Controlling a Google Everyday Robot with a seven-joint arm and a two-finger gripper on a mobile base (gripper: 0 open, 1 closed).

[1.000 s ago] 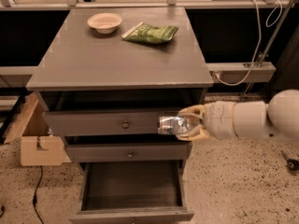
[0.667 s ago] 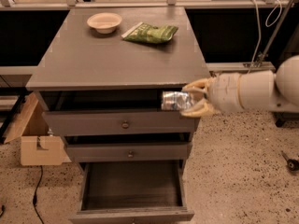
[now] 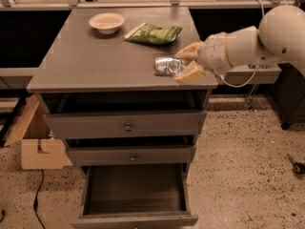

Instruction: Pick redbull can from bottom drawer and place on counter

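So: gripper (image 3: 183, 64) is over the counter's (image 3: 90, 63) right-front area, near the right edge, jaws clenched on the redbull can (image 3: 167, 66). The can is crinkled, shiny silver, long axis horizontal, free end pointing left. Can't tell if it touches the matte grey top. Bare surface to its left; bowl (image 3: 106, 22) and green snack bag (image 3: 153, 33) sit toward the back. Bottom drawer (image 3: 136, 220) is pulled open.

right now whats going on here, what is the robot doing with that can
The robot's arm reaches in from the right, and its gripper holds the redbull can over the front right part of the counter. Whether the can touches the surface cannot be told. The bottom drawer stands pulled out. A bowl and a green snack bag lie toward the back of the counter.
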